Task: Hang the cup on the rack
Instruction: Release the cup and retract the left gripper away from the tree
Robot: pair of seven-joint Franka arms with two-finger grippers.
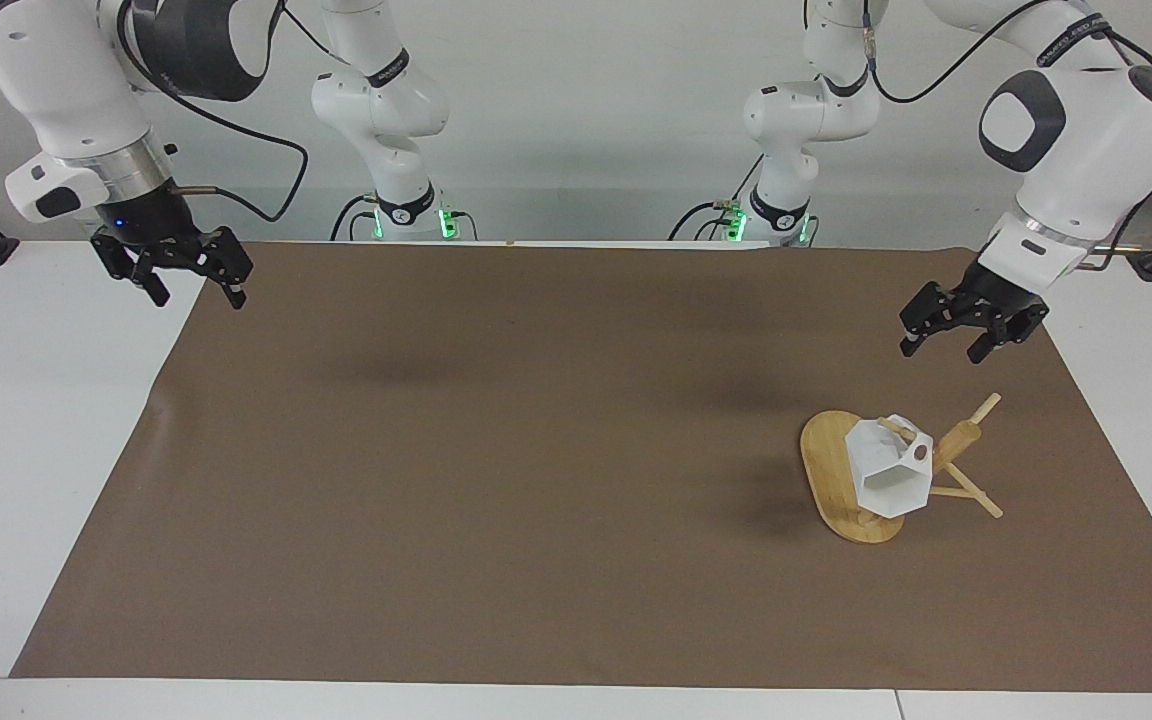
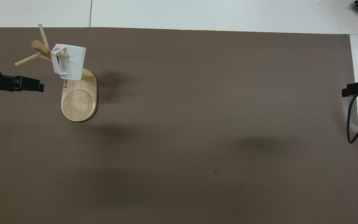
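The white faceted cup [image 1: 888, 470] [image 2: 70, 60] hangs by its handle on a thin peg of the bamboo rack [image 1: 958, 445] [image 2: 37, 46], over the rack's oval base [image 1: 829, 470] [image 2: 79, 102]. Nothing holds the cup. My left gripper [image 1: 941, 350] [image 2: 37, 87] is open and empty in the air over the brown mat, apart from the rack. The right gripper [image 1: 199, 298] [image 2: 348, 92] hangs open and empty over the mat's edge at the right arm's end, where that arm waits.
A brown mat [image 1: 536, 450] covers most of the white table [image 1: 26, 450]. A black cable [image 2: 351, 130] loops from the right arm over the table's edge. The rack stands at the left arm's end of the mat.
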